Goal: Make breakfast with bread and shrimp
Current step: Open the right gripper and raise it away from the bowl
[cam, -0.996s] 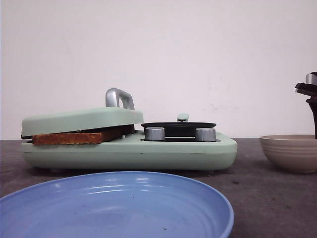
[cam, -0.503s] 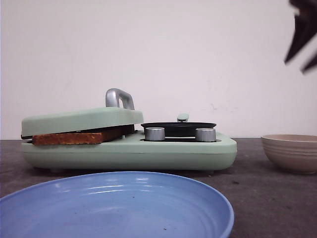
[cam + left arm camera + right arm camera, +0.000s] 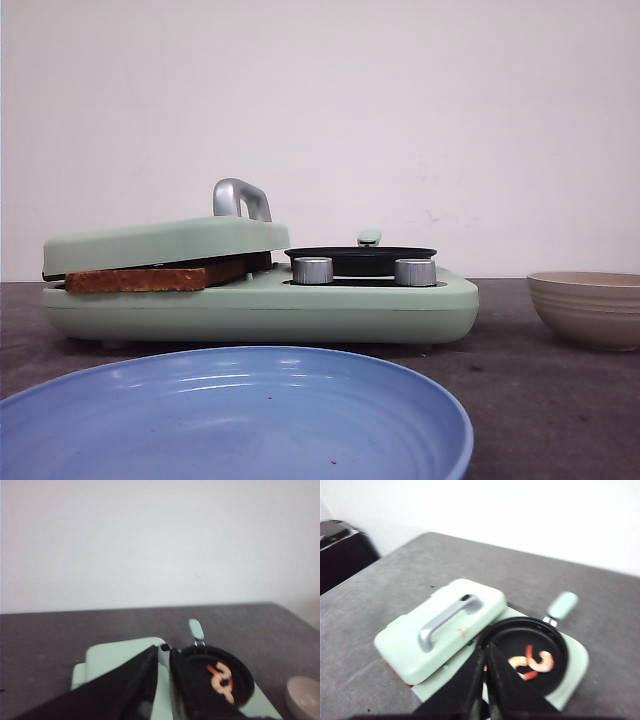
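The left gripper [image 3: 162, 662] has its two black fingers [image 3: 140, 675] almost together, with only a thin gap, and nothing sits between them. The right gripper [image 3: 486, 667] looks the same: its fingers [image 3: 472, 680] are pinched nearly shut and hold nothing. Both hang in the air above the green cooker [image 3: 260, 300]. Neither one shows in the front view.

Below the fingers is the small black pan [image 3: 527, 660] on one side of the cooker. Shrimp [image 3: 532, 662] are already lying in it. I count about two pink curls, but the picture is too blurry to be sure. So I think the shrimp step is done.

Next to the pan is the press side with its green lid [image 3: 442, 627] down. The lid has one silver handle [image 3: 240, 197]. The bread [image 3: 150, 277] is squeezed under that lid, and its brown crust edge pokes out at the side. I can only see one edge, so I cannot tell how many slices are in there. The bread looks to be toasting now.

What is left, I think, is to lift the lid and put the food on the blue plate [image 3: 230, 420], which has nothing on it yet.

On the desk [image 3: 540, 400] I count one cooker, two silver knobs [image 3: 313, 270], one blue plate and one tan bowl [image 3: 585, 308].
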You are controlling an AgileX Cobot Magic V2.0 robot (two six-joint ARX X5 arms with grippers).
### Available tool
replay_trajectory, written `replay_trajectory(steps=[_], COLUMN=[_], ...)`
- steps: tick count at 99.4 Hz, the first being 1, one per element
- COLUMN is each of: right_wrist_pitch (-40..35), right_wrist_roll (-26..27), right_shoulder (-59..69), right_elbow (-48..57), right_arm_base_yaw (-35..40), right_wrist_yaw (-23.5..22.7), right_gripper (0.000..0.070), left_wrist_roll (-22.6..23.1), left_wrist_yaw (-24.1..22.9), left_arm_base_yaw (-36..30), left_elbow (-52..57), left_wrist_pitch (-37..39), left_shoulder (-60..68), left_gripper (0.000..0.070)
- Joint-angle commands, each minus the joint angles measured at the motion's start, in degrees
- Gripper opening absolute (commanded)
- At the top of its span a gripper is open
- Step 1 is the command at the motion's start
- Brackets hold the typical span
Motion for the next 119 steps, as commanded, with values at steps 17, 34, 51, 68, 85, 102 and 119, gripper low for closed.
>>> replay_trajectory(steps=[17, 34, 51, 68, 85, 102, 119], right_wrist_pitch=[14.0, 18.1, 17.3, 17.1, 17.1, 16.7, 18.2], right_wrist_roll=[4.8, 8.7, 9.0, 8.5, 8.7, 8.3, 8.3], right_shoulder=[-12.0, -18.8, -21.3, -21.5, -21.5, -21.5, -21.5], right_elbow=[-23.8, -36.2, -41.6, -43.9, -43.9, -43.9, -43.9], right_arm_base_yaw=[10.3, 12.2, 12.2, 12.3, 12.2, 12.2, 12.2], right_wrist_yaw=[9.7, 12.4, 12.2, 10.2, 12.6, 12.4, 12.4], right_gripper=[0.0, 0.0, 0.0, 0.0, 0.0, 0.0, 0.0], left_wrist_roll=[-6.7, -10.6, -14.6, -18.8, -22.3, -25.4, -25.4], left_wrist_yaw=[-4.6, -6.9, -13.7, -15.1, -15.0, -14.4, -14.4], left_arm_base_yaw=[-0.2, -0.2, -0.3, -0.3, -0.3, -0.3, -0.3], left_elbow=[-13.5, -20.2, -21.5, -21.5, -21.5, -21.5, -21.5], left_wrist_pitch=[2.9, -2.4, -11.7, -19.1, -21.1, -20.7, -20.7], left_shoulder=[-12.3, -18.3, -20.0, -20.9, -21.2, -21.2, -21.2], left_gripper=[0.0001, 0.0001, 0.0, 0.0001, 0.0001, 0.0, 0.0])
